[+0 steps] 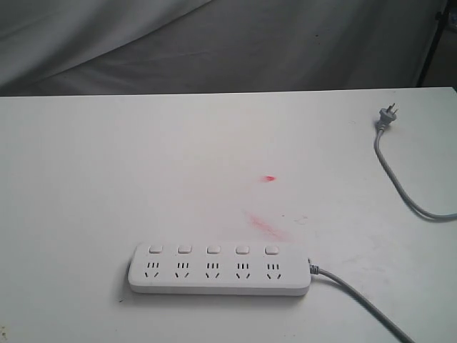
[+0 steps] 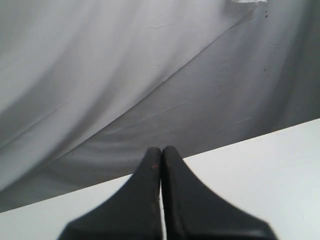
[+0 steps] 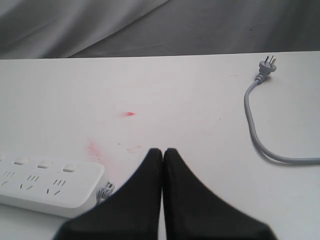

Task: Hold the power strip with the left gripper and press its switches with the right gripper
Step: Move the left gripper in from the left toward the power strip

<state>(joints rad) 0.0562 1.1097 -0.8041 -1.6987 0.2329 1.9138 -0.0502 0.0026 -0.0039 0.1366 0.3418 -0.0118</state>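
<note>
**Sizing up the power strip (image 1: 220,270): untouched, both grippers closed**

Lies flat on the white table (image 1: 86,157), toward the near edge in the exterior view, long axis across it, sockets up. Carries five switches (image 1: 213,250) in a row along the far long side, one above each socket.

Looks like hard moulded plastic: rigid, light and smooth. Likely to skid or pivot on the tabletop under a one-sided poke. Not fragile.

Trails a grey cable (image 1: 360,304) off the right end and out of frame. Presumably loops back in at the right edge to end in the plug (image 1: 386,116) near the far right corner, unplugged. Probably adds slight drag at that end, little more.

Best hold, as a judgement: clamp across the short width at the left end, past the last socket, or pin down on the bare casing there. Keeps the button row free. Avoid closing over any switch.

Left gripper (image 2: 161,152): closed tight, empty, raised off the table, facing the grey cloth backdrop (image 2: 100,75), no strip in its view. Needs opening before any clamp.

Right gripper (image 3: 162,152): also closed tight, holding nothing, clear of the strip, with the cable end in sight. Closed tips should suit pressing.

Elsewhere on the table: red smear (image 1: 263,224) just behind the strip, small red spot (image 1: 269,179) farther back.
</note>
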